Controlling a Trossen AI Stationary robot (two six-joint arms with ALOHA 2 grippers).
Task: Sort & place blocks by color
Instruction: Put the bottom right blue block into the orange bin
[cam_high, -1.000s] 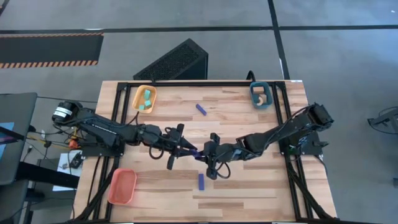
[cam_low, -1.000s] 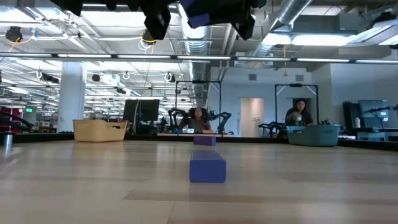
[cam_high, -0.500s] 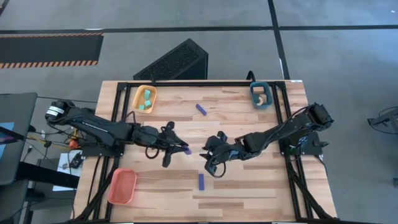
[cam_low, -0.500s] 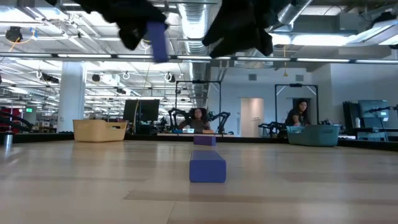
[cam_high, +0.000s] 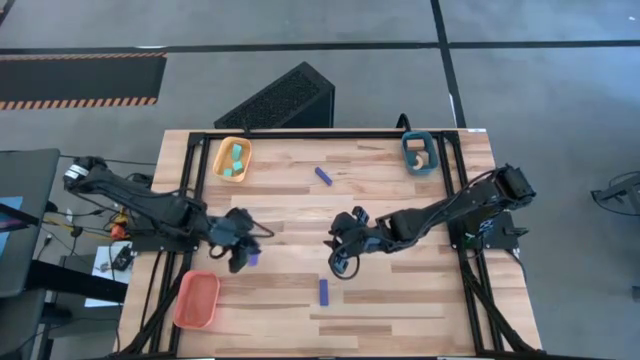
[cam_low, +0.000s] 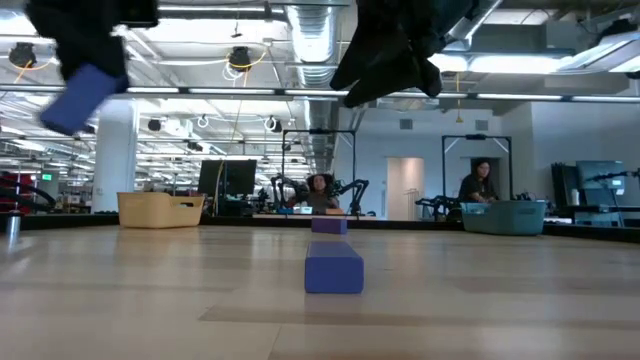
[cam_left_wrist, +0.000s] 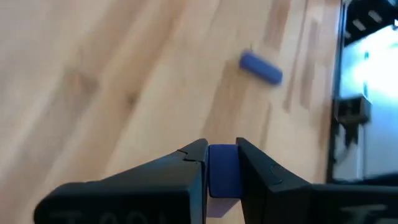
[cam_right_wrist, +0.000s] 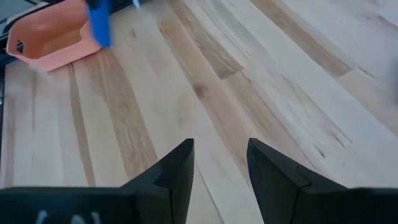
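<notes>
While my left gripper (cam_high: 247, 258) clamped a dark blue block (cam_left_wrist: 222, 171) above the table (cam_high: 400, 300), my right gripper (cam_right_wrist: 220, 163) hung open, empty, mid-table.

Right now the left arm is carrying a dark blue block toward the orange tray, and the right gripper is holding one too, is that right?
Not quite. The left gripper does clamp a dark blue block near the orange tray, but the right gripper is open and empty, as the right wrist view shows.
</notes>
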